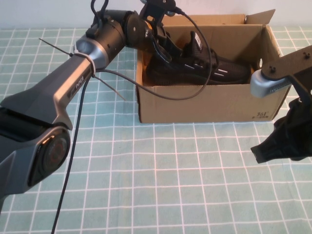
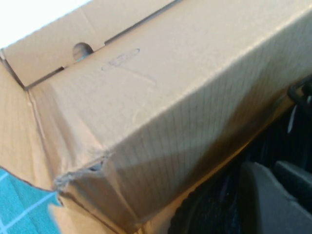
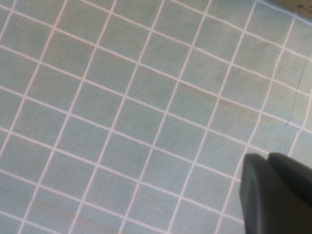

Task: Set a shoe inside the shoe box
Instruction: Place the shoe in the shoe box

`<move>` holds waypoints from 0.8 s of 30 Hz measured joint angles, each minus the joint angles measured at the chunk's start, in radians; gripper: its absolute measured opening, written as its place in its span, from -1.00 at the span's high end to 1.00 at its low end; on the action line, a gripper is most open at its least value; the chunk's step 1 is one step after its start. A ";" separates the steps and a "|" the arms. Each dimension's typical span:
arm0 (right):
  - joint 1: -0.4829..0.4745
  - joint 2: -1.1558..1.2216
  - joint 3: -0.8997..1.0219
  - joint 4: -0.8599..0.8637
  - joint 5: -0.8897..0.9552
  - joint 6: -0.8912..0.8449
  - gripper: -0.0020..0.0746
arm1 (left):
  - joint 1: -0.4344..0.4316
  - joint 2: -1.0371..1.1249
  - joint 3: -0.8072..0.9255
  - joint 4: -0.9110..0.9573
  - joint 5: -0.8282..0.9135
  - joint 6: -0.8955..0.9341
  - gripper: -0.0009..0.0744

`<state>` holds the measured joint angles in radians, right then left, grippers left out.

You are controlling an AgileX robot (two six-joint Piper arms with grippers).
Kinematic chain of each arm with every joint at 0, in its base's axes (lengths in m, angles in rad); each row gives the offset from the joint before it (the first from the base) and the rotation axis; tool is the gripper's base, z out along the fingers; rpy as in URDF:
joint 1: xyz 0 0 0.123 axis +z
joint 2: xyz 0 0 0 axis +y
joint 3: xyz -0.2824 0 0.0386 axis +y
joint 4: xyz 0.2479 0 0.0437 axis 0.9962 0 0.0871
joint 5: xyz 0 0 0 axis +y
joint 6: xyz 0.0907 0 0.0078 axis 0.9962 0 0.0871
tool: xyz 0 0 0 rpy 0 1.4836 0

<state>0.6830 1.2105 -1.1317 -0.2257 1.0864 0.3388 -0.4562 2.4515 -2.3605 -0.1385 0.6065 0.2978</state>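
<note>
One bit of print you can read: dark "361°" marks on the shoe box (image 1: pixel 209 105) front corner. Shoe (image 1: pixel 200 68) lies inside the box, toe toward robot's right, white dashes and tongue tab showing; its left end is hidden behind the left claw (image 1: pixel 158 41), which is down in the box's left end. Its fingers are closed. Right claw (image 1: pixel 280 144) hangs over the table (image 1: pixel 170 175) near box's right front corner, partly cut off; closed too.
</note>
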 joint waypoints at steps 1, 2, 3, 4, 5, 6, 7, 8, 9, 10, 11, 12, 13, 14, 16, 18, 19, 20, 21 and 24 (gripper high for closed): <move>0.000 0.000 0.000 0.004 0.000 0.000 0.97 | 0.000 0.002 0.000 0.000 -0.001 0.002 0.95; 0.000 0.000 0.000 0.006 0.000 0.000 0.97 | 0.000 0.004 0.000 -0.002 -0.001 0.004 0.95; 0.000 0.000 0.000 0.008 0.000 0.000 0.97 | 0.000 0.004 0.000 -0.002 -0.001 0.004 0.94; 0.000 0.000 0.000 0.009 0.000 0.000 0.97 | 0.000 0.004 0.000 -0.002 0.001 0.004 0.93; 0.000 0.000 0.000 0.010 0.000 0.000 0.97 | 0.000 0.004 0.000 -0.004 0.001 0.004 0.90; 0.000 0.000 0.000 0.011 0.000 0.000 0.97 | 0.002 0.004 0.000 -0.014 -0.001 0.004 0.83; 0.000 0.000 0.000 0.013 0.000 0.000 0.97 | 0.002 0.004 0.000 -0.029 -0.003 0.004 0.74; 0.000 0.000 0.000 0.013 0.000 0.000 0.97 | 0.002 0.004 0.000 -0.044 -0.003 0.004 0.62; 0.000 0.000 0.000 0.014 0.000 0.000 0.97 | 0.004 0.004 0.000 -0.057 -0.003 0.004 0.49; 0.000 0.000 0.000 0.014 0.000 0.000 0.97 | 0.008 0.004 0.000 -0.068 -0.001 0.004 0.36; 0.000 0.000 0.000 0.014 0.000 0.000 0.97 | 0.010 0.004 0.000 -0.077 0.001 0.004 0.26; 0.000 0.000 0.000 0.014 0.000 0.000 0.97 | 0.015 0.004 0.000 -0.087 0.007 0.004 0.16; 0.000 0.000 0.000 0.014 0.000 0.000 0.97 | 0.020 0.004 0.000 -0.097 0.013 0.004 0.09; 0.000 0.000 0.000 0.014 0.000 0.000 0.97 | 0.025 0.002 0.000 -0.104 0.018 0.004 0.06; 0.000 0.000 0.000 0.014 0.000 0.002 0.97 | 0.035 -0.014 0.000 -0.109 0.047 0.004 0.01; 0.000 0.000 0.000 0.014 0.000 0.006 0.97 | 0.040 -0.035 0.000 -0.107 0.077 0.002 -0.02; 0.000 0.000 0.000 0.014 -0.002 0.008 0.97 | 0.043 -0.050 0.000 -0.106 0.091 0.002 -0.02; 0.000 0.000 0.000 0.014 -0.002 0.009 0.97 | 0.045 -0.065 0.000 -0.106 0.102 0.002 -0.03; 0.000 0.000 0.000 0.014 -0.002 0.010 0.97 | 0.046 -0.083 0.000 -0.104 0.117 0.002 -0.03; 0.000 0.000 0.000 0.014 -0.002 0.010 0.97 | 0.047 -0.139 0.000 -0.098 0.161 0.002 -0.01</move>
<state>0.6830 1.2105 -1.1317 -0.2122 1.0844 0.3492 -0.4093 2.3124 -2.3605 -0.2363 0.7670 0.2999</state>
